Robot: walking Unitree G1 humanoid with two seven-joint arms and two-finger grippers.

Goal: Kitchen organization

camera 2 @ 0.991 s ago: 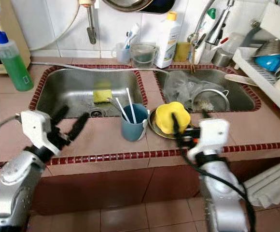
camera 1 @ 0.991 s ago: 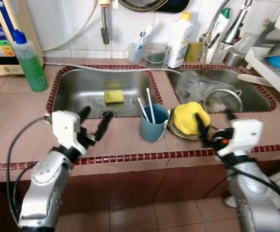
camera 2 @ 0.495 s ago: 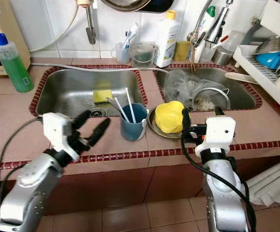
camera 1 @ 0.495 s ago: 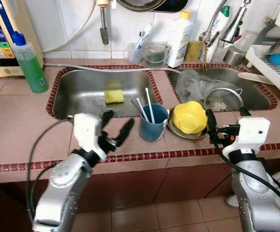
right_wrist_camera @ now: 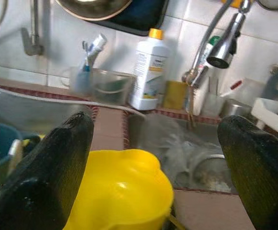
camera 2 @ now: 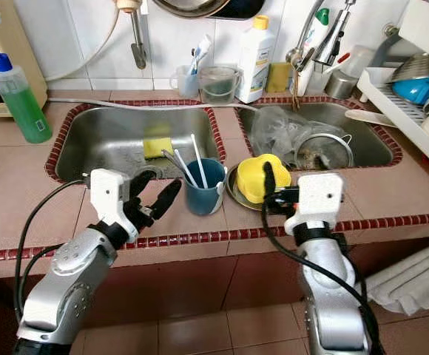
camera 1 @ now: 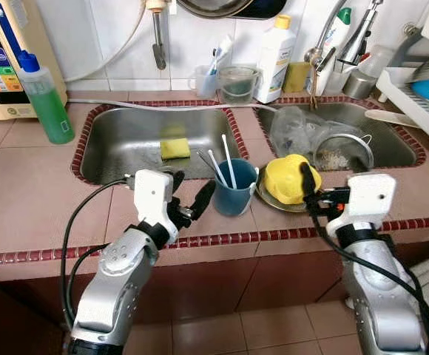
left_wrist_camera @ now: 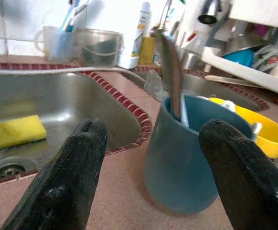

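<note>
**Two open claws at the counter's edge, nothing held**

Two grippers worked at the tiled counter, and we saw both spread wide with nothing between their fingers. Our left gripper [camera 1: 187,194] hovered low over the counter just beside the blue cup [camera 1: 234,189]. In the left wrist view the cup [left_wrist_camera: 192,152] stood in the gap ahead of the two black fingers [left_wrist_camera: 64,187], neither of which touched it. Our right gripper [camera 2: 268,180] sat at the yellow bowl [camera 2: 257,177], which stood upright on a metal plate [camera 2: 233,194]. One black finger crossed the front of the bowl; we could not tell whether it rested on it. From the right wrist the bowl [right_wrist_camera: 120,191] lay between the parted fingers [right_wrist_camera: 38,177].

Utensils [camera 1: 222,161] stood upright in the cup, which was just left of the plate and bowl, on the strip of counter [camera 1: 22,200] in front of the two sinks. Behind the cup, the left sink [camera 1: 122,137] held a yellow sponge [camera 1: 174,148] near its drain. The right sink [camera 1: 399,151] held clear plastic [camera 1: 296,129] and a metal strainer [camera 1: 342,154]. A green soap bottle [camera 1: 46,100] stood at the far left. Along the back wall we saw a white bottle [camera 1: 276,50], a glass container [camera 1: 237,83] and the faucet [camera 1: 325,44]. A dish rack [camera 1: 421,96] occupied the far right.
</note>
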